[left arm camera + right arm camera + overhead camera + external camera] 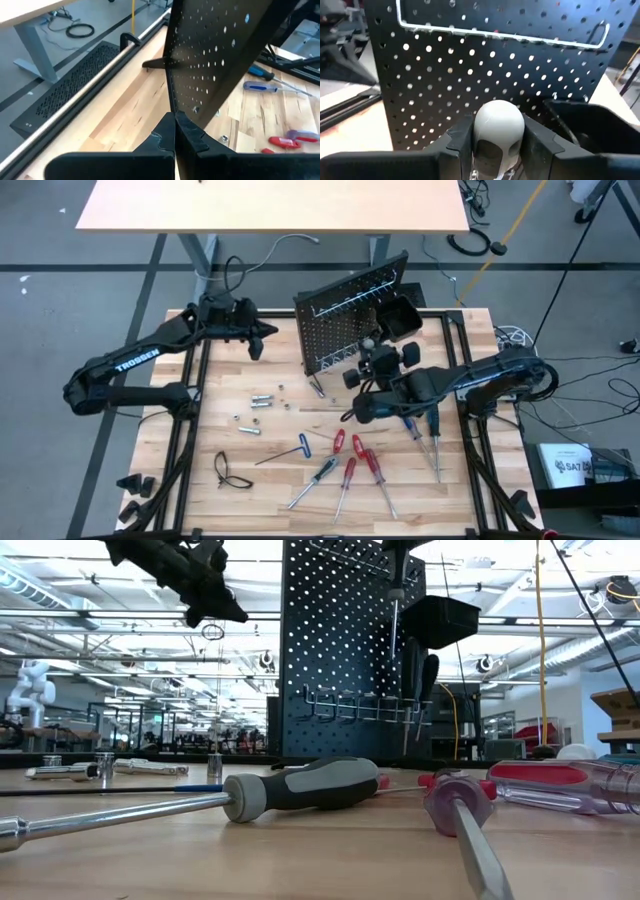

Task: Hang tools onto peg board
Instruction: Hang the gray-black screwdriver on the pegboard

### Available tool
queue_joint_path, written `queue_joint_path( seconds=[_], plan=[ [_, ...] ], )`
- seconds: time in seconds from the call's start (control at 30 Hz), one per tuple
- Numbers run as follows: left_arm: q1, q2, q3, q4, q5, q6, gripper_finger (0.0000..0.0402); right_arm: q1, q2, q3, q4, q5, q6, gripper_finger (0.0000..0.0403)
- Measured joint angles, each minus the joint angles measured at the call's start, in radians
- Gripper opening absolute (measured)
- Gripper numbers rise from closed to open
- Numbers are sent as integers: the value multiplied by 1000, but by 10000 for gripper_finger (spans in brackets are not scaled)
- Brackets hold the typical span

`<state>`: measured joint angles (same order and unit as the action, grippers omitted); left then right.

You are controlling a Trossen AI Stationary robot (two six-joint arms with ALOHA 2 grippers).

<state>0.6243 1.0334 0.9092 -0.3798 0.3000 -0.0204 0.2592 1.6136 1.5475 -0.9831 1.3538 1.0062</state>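
Observation:
The black peg board (345,320) stands upright at the table's far middle, with a silver hook rail (500,35) and a black bin (402,318). My right gripper (370,350) is in front of the board, shut on a screwdriver with a pale grey handle (497,125). Its thin shaft (393,640) hangs down before the board. My left gripper (265,332) is shut and empty, raised just off the board's left edge; it also shows in the left wrist view (175,127). Two dark-handled tools (420,680) hang in the rail. Loose tools (350,460) lie on the table's near half. My right gripper pinches the screwdriver's handle just below its rounded grey top (498,131), between its two fingers (460,142). The fingers come level from the table's near side, pointing at the board. The screwdriver hangs upright, shaft down, clear of the table.
Red-handled screwdrivers (365,458), a blue T-handle key (303,444), a black-and-grey screwdriver (300,785) and blue-handled ones (425,425) lie near the front. Silver bits (258,402) lie left of the middle. A black cord loop (226,470) lies at the near left.

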Motion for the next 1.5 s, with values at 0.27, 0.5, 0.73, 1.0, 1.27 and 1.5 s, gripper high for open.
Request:
queue_joint_path(
  seconds=[0.27, 0.5, 0.73, 1.0, 1.27, 1.5],
  plan=[
    [-25, 0, 0, -31, 0, -7, 0, -11, 64, 0, -55, 79, 112, 112],
    [-28, 0, 0, -30, 0, -26, 0, -46, 93, 0, -291, 77, 415, 112],
    [-28, 0, 0, -30, 0, -26, 0, -70, 123, 0, -291, 86, 444, 112],
    [-28, 0, 0, -30, -1, -36, 0, -82, 185, 0, -273, 108, 448, 112],
    [-28, 0, 0, -30, -2, -52, 0, -81, 165, 0, -262, 140, 422, 112],
    [-28, 0, 0, -30, -2, -52, 0, -86, 159, 0, -258, 149, 397, 112]
  ],
)
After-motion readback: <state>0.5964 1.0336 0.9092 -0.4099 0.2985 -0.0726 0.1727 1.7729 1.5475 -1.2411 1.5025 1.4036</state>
